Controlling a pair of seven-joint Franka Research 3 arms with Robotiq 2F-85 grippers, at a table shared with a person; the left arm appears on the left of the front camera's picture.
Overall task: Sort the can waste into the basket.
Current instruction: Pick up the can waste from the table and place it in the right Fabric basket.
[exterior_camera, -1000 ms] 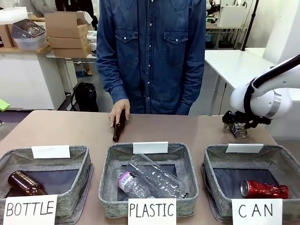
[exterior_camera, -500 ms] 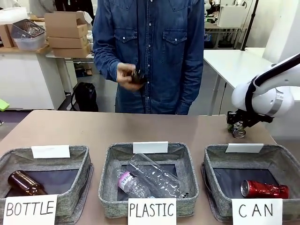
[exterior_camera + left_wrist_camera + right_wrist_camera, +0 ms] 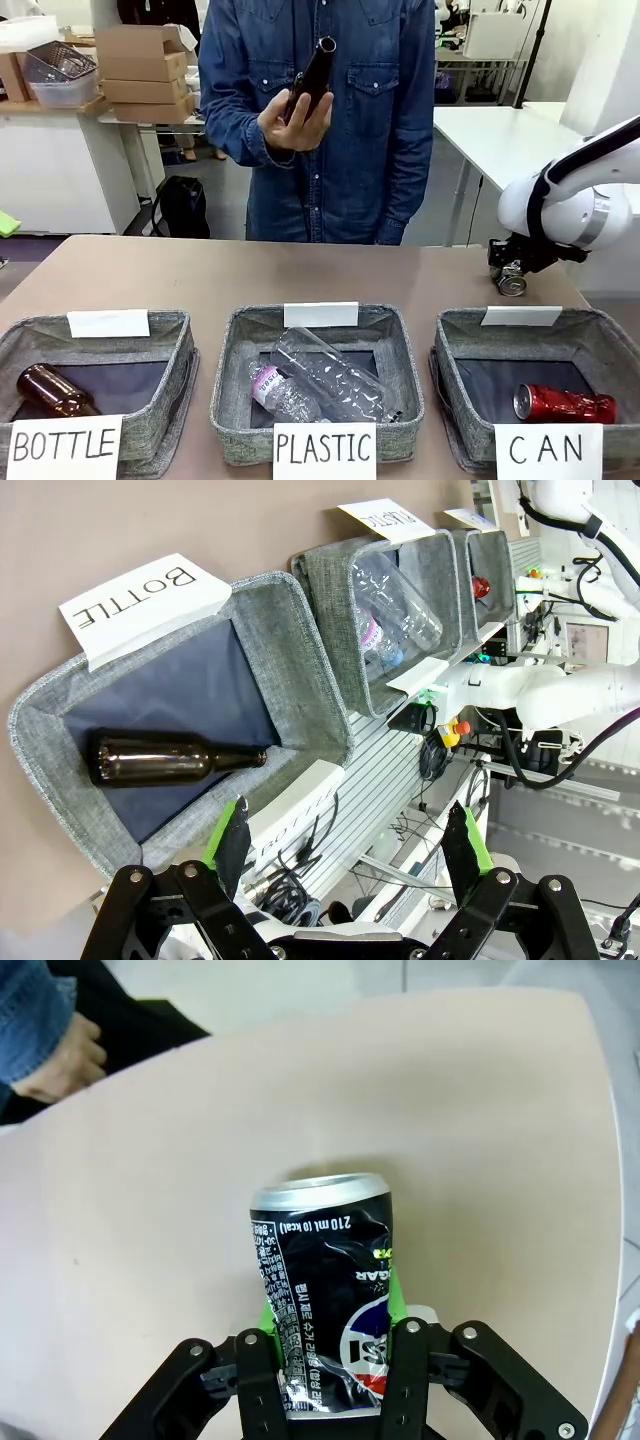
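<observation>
My right claw is clamped on the dark can above the tabletop behind the CAN basket; I'd carry it level over the rim before releasing; left claw hangs apart.

A brown glass bottle is lying in my "BOTTLE" basket, and a clear plastic bottle is lying in the "PLASTIC" basket. Cardboard boxes are sitting stacked behind.
</observation>
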